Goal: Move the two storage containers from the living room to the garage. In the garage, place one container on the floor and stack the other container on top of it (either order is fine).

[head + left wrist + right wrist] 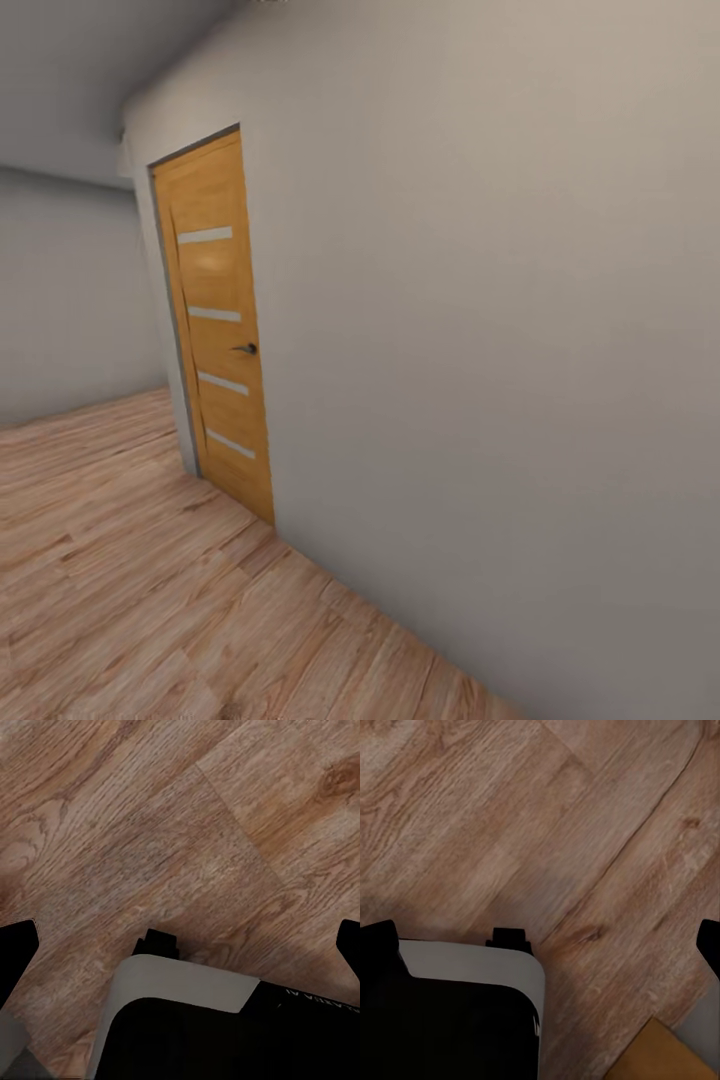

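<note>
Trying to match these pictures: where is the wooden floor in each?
Head view: wooden floor, lower left.
Left wrist view: across the upper part.
Right wrist view: across the upper part.
Shared landmark: the orange door in the head view; seemingly its corner in the right wrist view.

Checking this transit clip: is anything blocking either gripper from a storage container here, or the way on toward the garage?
No container is in these pictures, so that cannot be judged. Both grippers, left and right, hang open over bare wood-plank floor. Ahead, a closed wooden door sits in the grey wall; where it leads is unclear.
</note>
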Available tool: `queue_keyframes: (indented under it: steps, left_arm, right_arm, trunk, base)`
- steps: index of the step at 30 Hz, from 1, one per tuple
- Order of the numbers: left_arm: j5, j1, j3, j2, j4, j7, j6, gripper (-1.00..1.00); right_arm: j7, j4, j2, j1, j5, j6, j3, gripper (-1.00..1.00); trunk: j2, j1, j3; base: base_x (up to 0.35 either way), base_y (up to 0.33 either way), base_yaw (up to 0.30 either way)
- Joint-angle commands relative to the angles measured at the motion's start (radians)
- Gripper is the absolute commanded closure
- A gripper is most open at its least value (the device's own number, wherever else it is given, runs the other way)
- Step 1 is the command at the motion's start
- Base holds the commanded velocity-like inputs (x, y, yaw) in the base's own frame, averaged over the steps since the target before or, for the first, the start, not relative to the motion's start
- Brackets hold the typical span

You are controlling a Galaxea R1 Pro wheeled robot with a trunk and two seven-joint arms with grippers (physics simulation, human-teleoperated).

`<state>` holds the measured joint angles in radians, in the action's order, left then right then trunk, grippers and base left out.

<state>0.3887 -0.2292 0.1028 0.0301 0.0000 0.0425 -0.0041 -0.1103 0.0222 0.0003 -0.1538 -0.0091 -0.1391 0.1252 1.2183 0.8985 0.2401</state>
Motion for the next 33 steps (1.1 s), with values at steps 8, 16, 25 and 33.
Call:
queue_keyframes:
  steps: [8, 16, 25, 33]
  left_arm:
    - [0.009, -0.001, 0.008, 0.000, 0.000, 0.003, 0.000, -1.00]
    - [0.009, -0.001, 0.009, -0.001, 0.000, 0.003, 0.000, -1.00]
    - [0.009, -0.001, 0.009, -0.002, 0.000, 0.002, 0.000, -1.00]
    - [0.009, -0.001, 0.009, -0.001, 0.000, 0.002, 0.000, -1.00]
  right_arm:
    - [-0.003, 0.002, -0.006, -0.001, 0.008, -0.002, 0.015, -1.00]
    - [-0.003, 0.004, -0.012, -0.001, 0.016, 0.001, 0.021, -1.00]
    - [-0.005, 0.004, -0.009, -0.001, 0.127, -0.001, 0.019, -1.00]
    - [-0.005, 0.004, -0.009, -0.001, 0.138, -0.005, 0.017, -1.00]
  trunk:
    - [0.001, 0.000, 0.001]
    - [0.001, 0.000, 0.001]
    - [0.001, 0.000, 0.001]
    - [0.001, 0.000, 0.001]
  base:
    - [0.000, 0.000, 0.294]
    - [0.000, 0.000, 0.294]
    - [0.000, 0.000, 0.294]
    - [0.002, 0.000, 0.294]
